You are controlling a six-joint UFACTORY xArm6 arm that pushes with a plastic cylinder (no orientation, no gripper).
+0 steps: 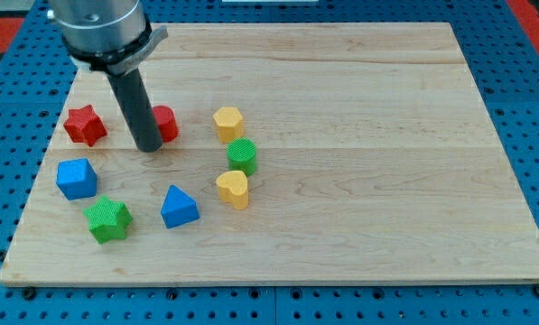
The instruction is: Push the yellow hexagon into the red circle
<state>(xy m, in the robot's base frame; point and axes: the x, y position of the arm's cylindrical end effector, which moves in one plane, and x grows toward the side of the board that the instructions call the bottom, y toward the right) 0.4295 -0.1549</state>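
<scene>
The yellow hexagon sits on the wooden board, left of centre. The red circle lies to its left, partly hidden behind my rod. My tip rests on the board at the red circle's lower left edge, touching or nearly touching it. The tip is well to the left of the yellow hexagon, with the red circle between them.
A red star lies at the far left. A blue cube, a green star and a blue triangle lie below. A green cylinder and a yellow heart sit just below the hexagon.
</scene>
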